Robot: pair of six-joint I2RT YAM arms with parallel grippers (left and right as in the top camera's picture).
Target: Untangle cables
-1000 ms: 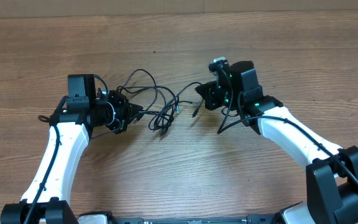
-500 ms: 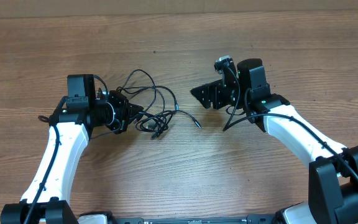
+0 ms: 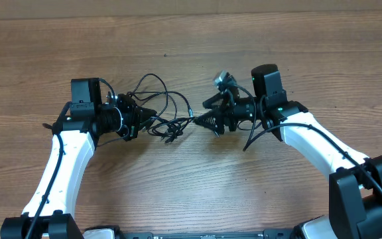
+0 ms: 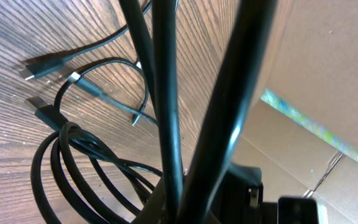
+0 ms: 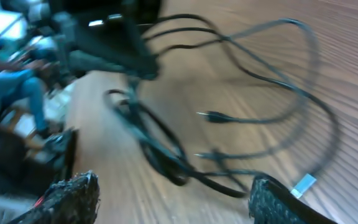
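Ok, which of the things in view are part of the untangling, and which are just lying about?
Part of the job:
- the cables, tangled at mid-table
- left tool, shut on them
- right tool, open, close by them

Not part of it:
- the arms' own thick black leads
- cardboard beyond the table edge
- the wooden table itself

Your left arm (image 3: 62, 166) and right arm (image 3: 314, 143) match: each has a long white shell link with a thick black cable running along it, a boxy black wrist block, and a black base joint at 7 and 4 o'clock of the overhead view. A small green light (image 3: 278, 109) glows on the right wrist, with a grey camera housing (image 3: 223, 79) at its 10 o'clock. The right gripper (image 5: 176, 190) has black, rough-grained pads (image 5: 277, 200).
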